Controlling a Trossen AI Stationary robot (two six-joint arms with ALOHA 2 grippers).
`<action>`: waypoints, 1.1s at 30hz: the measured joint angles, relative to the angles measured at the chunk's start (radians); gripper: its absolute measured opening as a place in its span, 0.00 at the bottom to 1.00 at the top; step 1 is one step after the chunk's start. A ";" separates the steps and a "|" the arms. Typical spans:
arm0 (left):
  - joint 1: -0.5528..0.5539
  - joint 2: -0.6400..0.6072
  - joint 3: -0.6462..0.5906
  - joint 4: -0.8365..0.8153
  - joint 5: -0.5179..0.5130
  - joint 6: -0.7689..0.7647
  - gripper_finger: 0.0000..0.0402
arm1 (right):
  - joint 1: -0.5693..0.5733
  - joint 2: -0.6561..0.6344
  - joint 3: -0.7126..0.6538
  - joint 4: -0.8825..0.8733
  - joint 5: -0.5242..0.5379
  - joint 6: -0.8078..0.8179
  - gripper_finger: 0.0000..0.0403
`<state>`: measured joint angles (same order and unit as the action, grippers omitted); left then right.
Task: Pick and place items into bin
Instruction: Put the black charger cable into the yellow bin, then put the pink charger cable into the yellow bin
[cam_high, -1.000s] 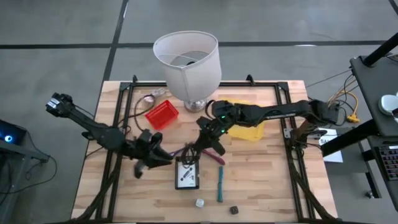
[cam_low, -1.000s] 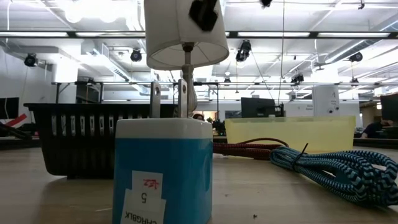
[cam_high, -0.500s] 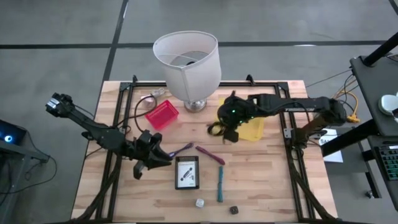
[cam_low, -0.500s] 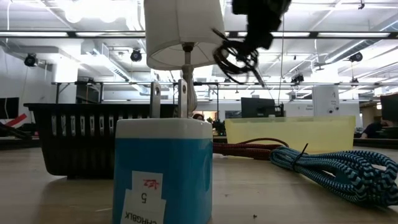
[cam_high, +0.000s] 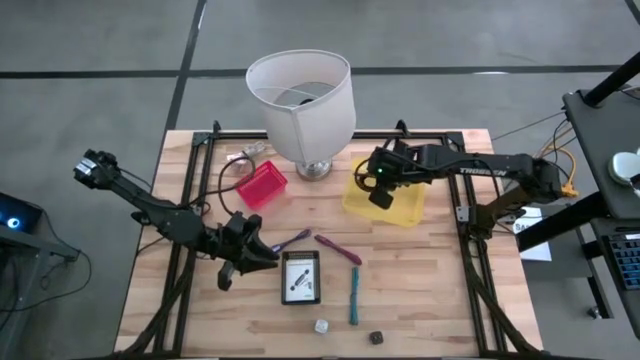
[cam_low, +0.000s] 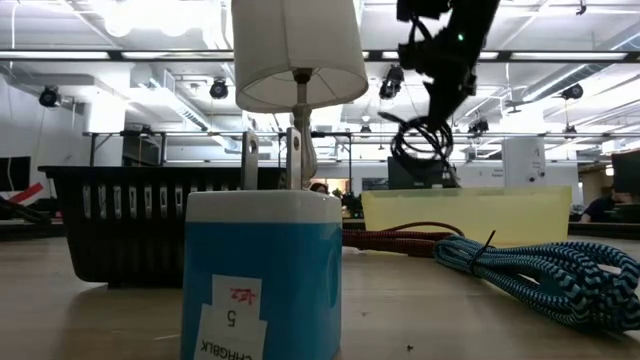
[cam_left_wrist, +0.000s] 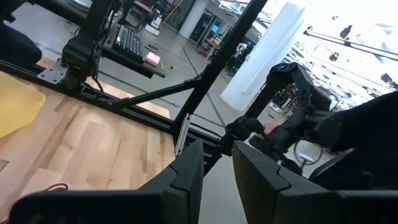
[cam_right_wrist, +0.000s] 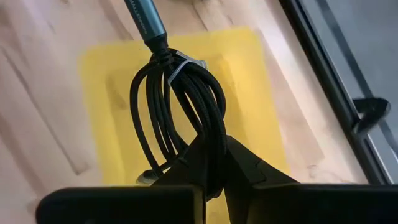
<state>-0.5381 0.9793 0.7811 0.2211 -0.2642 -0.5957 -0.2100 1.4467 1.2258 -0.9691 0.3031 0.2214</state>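
Even, diffuse overhead illumination. In the high view the wooden table (cam_high: 420, 270) is lit uniformly, and the white lampshade (cam_high: 301, 100) casts only a faint, soft shadow at its base. In the low view, rows of ceiling lights (cam_low: 160, 15) above the lampshade bloom into glare, while the blue block (cam_low: 262, 275) in front of the lampshade is fairly sharp. In the left wrist view, the ceiling area (cam_left_wrist: 367, 31) at upper right is overexposed, and the straight frame bars (cam_left_wrist: 217, 68) run steeply slanted. In the right wrist view, the black coiled cable (cam_right_wrist: 177, 112) is sharp against the evenly lit yellow bin (cam_right_wrist: 118, 87); the nearest fingers (cam_right_wrist: 249, 171) are dark and soft.
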 joint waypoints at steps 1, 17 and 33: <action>0.000 0.000 0.000 0.000 0.000 0.000 0.18 | -0.006 -0.001 -0.013 0.000 0.008 -0.001 0.03; 0.000 0.000 0.000 0.000 0.000 0.000 0.18 | -0.023 -0.013 -0.032 0.004 -0.160 0.163 0.49; 0.001 0.000 -0.001 -0.030 0.026 0.044 0.18 | 0.275 0.066 -0.060 0.349 -0.501 0.079 0.52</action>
<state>-0.5373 0.9789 0.7799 0.1909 -0.2386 -0.5521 0.0650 1.5128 1.1659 -0.6196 -0.1976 0.3005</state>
